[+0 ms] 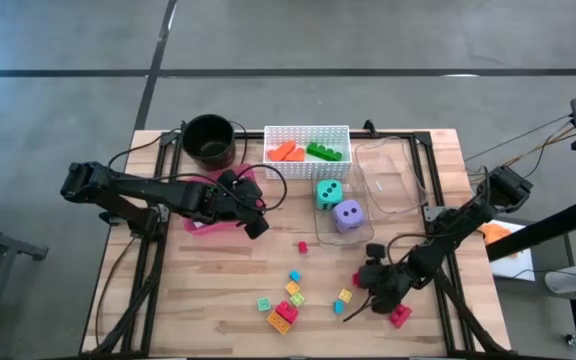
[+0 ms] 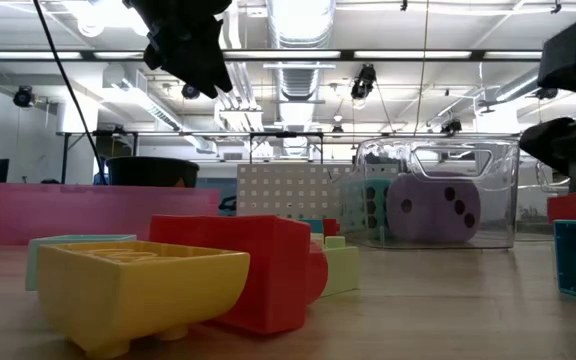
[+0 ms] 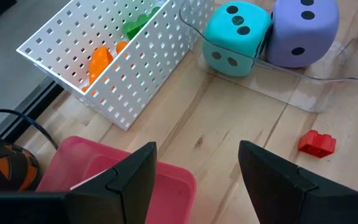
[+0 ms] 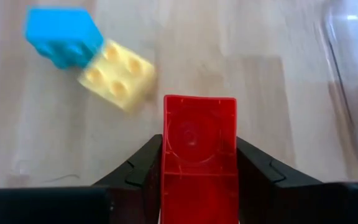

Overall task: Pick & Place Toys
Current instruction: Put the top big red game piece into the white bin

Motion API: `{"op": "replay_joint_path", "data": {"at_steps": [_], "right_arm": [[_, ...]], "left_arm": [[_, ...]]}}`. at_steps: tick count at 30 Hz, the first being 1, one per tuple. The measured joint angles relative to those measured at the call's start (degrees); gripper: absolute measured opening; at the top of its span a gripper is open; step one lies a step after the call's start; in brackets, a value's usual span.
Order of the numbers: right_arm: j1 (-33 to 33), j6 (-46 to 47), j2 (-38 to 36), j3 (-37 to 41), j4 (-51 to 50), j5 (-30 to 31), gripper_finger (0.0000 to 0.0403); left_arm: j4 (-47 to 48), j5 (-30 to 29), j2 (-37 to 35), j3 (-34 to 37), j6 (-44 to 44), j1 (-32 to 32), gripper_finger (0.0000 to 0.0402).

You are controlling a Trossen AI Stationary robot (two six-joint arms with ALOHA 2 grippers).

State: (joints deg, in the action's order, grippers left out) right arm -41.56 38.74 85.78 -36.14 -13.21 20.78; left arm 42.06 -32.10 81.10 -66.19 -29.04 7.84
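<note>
My right gripper (image 1: 368,277) is low over the table's near right part, shut on a red block (image 4: 199,155). Just beyond it a blue block (image 4: 61,34) and a yellow block (image 4: 117,74) lie touching on the wood. My left gripper (image 3: 197,168) hangs open above the pink tray's (image 1: 208,222) right end, with nothing between its fingers. A teal die (image 1: 329,193) and a purple die (image 1: 347,215) sit in a clear container. A small red block (image 1: 303,246) and several bright blocks (image 1: 283,305) lie loose on the table. My right gripper pinches the red block by its two long sides (image 4: 166,168) between its two fingers (image 4: 143,171). The fingers slant down from the table's right side and lie along the block. Its flat face with a round imprint faces the wrist camera. I cannot tell whether it is clear of the table.
A white perforated basket (image 1: 306,143) at the far edge holds orange and green blocks. A black pot (image 1: 209,140) stands to its left, and a second clear container (image 1: 388,175) to its right. Another red block (image 1: 400,316) lies near the front right.
</note>
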Motion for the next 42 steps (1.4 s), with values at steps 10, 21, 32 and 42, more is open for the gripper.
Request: {"op": "replay_joint_path", "data": {"at_steps": [10,21,32,42], "right_arm": [[2.87,-10.43,-0.34,-4.23,7.20,5.77,0.0153],[22.15,-34.91,-0.68,-15.81,7.61,6.38,0.0150],[52.42,-49.86,1.19,-26.72,7.48,-12.31,0.0137],[72.03,-50.56,13.02,-31.55,6.92,-27.02,0.0138]], "left_arm": [[-0.41,0.00,0.00,0.00,-0.02,0.00,0.0229],[-0.69,-0.42,0.01,0.00,-0.01,0.00,0.0229],[-0.59,-0.43,0.00,0.70,0.25,0.00,0.0229],[-0.20,-1.45,0.00,2.75,0.51,-0.07,0.0229]]}}
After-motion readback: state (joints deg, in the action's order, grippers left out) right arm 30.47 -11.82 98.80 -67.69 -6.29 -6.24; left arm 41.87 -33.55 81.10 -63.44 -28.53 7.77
